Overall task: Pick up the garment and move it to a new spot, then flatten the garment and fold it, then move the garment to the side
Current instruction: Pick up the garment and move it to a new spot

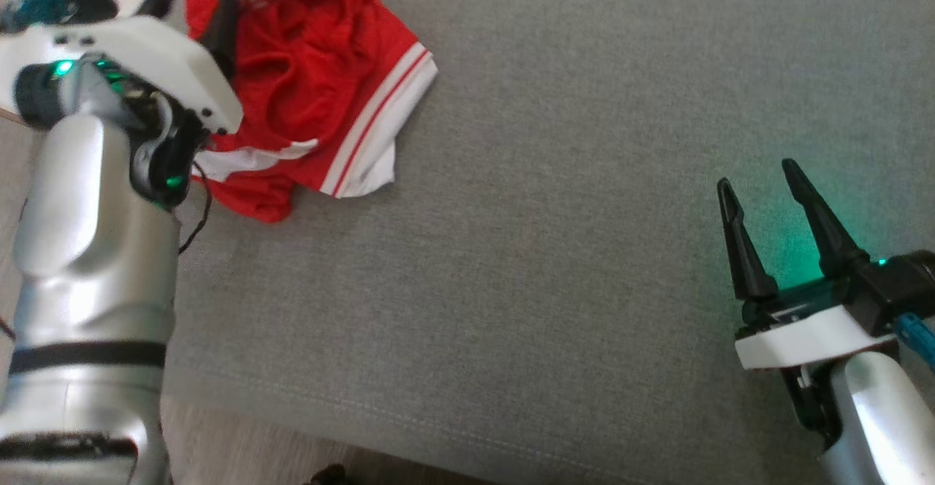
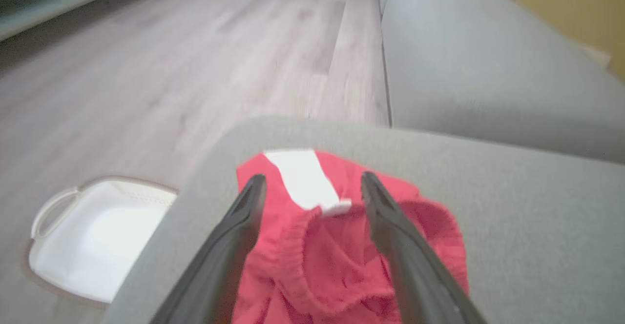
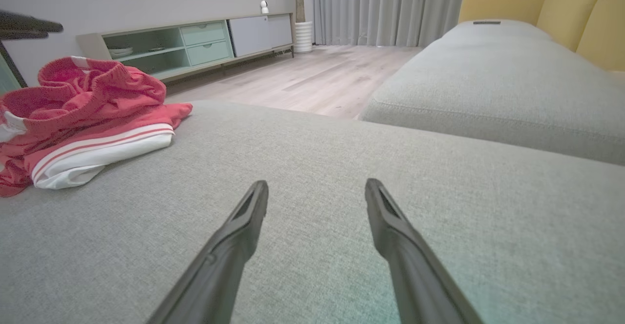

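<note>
**Garment [image 1: 321, 98] crumpled at cushion corner; left claw over it, nothing gripped**

Risk, as judged: the red shorts lay bunched in several layers close to the rounded corner of the grey cushion [image 1: 548, 288]. A white basket [image 2: 49, 207] stood on the floor [image 2: 195, 60] just below that corner. A shallow pinch could have caught only the elastic waistband or a single layer, so the rest might have trailed, snagged or slid off the edge. The left wrist view was blurred, so depth was hard to read.

Position: the left claw [image 2: 312, 179] was spread wide. Its two fingers straddled the waistband and the white stripe, with red cloth between and beneath them. Could not tell whether the tips touched the fabric.

The right claw [image 1: 756, 173] was also spread wide, holding nothing. It sat low over bare cushion, well apart from the shorts, which lay far to its left.
</note>
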You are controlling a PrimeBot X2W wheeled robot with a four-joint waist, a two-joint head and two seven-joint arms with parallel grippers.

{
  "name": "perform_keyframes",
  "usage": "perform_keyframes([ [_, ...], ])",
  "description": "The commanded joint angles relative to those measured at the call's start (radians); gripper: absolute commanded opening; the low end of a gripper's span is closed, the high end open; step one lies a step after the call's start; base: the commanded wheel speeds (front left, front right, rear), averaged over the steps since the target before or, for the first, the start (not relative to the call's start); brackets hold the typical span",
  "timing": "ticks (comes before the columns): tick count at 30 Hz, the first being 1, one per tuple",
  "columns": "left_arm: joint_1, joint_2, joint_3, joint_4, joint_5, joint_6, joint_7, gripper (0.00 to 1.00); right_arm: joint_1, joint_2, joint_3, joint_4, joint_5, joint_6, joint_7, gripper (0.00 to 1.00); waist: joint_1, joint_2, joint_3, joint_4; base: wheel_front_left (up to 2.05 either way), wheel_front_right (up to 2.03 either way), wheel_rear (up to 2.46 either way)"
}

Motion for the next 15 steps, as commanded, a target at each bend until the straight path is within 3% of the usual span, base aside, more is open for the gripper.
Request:
perform_keyframes([
  [1, -0.056, 0.064, -0.004, 0.025, -0.05, -0.005, 0.046, 1.0, -0.017, -0.017, 0.023, -0.039, 0.011, 0.008, -0.011, 1.0, -0.0003, 0.0, 0.043, -0.022, 0.0, 0.0, 0.0],
  [7, -0.142, 0.119, -0.092, 0.217, -0.161, -0.006, 0.144, 1.0, -0.035, -0.039, 0.038, -0.044, 0.021, 0.008, -0.011, 1.0, -0.0003, 0.0, 0.089, -0.052, 0.0, 0.0, 0.0],
  [12, -0.181, 0.13, -0.15, 0.315, -0.183, -0.006, 0.128, 1.0, -0.049, -0.049, 0.037, -0.052, 0.018, 0.008, -0.011, 1.0, -0.0003, 0.0, 0.123, -0.066, 0.0, 0.0, 0.0],
  [13, -0.184, 0.128, -0.162, 0.326, -0.188, -0.006, 0.118, 0.92, -0.052, -0.049, 0.037, -0.051, 0.018, 0.008, -0.011, 1.0, -0.0003, 0.0, 0.127, -0.069, 0.0, 0.0, 0.0],
  [14, -0.188, 0.131, -0.176, 0.331, -0.19, -0.006, 0.099, 0.37, -0.056, -0.048, 0.037, -0.051, 0.017, 0.008, -0.011, 1.0, -0.0003, 0.0, 0.132, -0.073, 0.0, 0.0, 0.0],
  [15, -0.188, 0.131, -0.176, 0.331, -0.19, -0.006, 0.099, 0.37, -0.056, -0.048, 0.037, -0.051, 0.017, 0.008, -0.011, 1.0, -0.0003, 0.0, 0.132, -0.073, 0.0, 0.0, 0.0],
])
